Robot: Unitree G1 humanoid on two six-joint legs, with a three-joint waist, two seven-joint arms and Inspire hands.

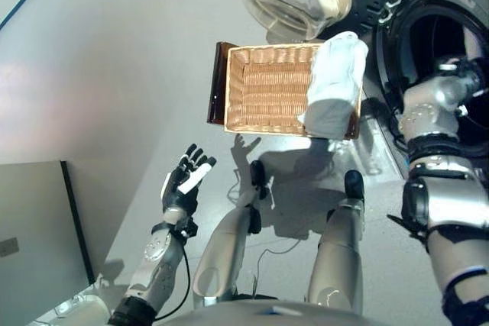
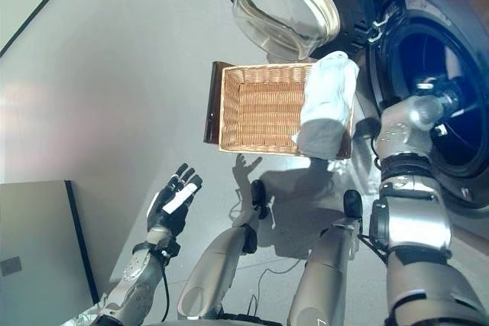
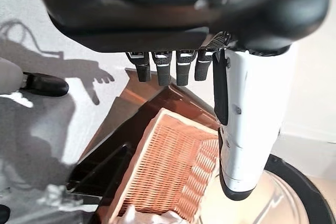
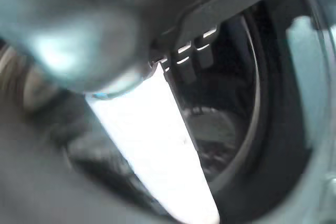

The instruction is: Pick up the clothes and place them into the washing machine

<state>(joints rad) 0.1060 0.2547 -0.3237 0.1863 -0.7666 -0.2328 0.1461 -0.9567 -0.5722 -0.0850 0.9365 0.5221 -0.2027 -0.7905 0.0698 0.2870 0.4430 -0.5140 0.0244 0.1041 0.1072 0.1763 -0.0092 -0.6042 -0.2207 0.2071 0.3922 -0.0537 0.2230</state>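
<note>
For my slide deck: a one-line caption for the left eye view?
Pale cloth draped over rectangular woven wicker basket beside open washing machine; left robot hand open.

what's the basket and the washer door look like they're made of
Basket: woven wicker or rattan-like strands, matt tan, with a visible ribbed weave; possibly plastic imitation. Washer door: clear glass or plastic bowl, glossy, see-through with reflections, set in a dark ring.

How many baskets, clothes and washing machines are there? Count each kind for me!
Basket: 1
White cloth draped over the basket's edge: 1
Washing machine with its door open: 1
Total: 3 things

The right robot hand reaches into the drum; whether any cloth lies in there cannot be told.
</note>
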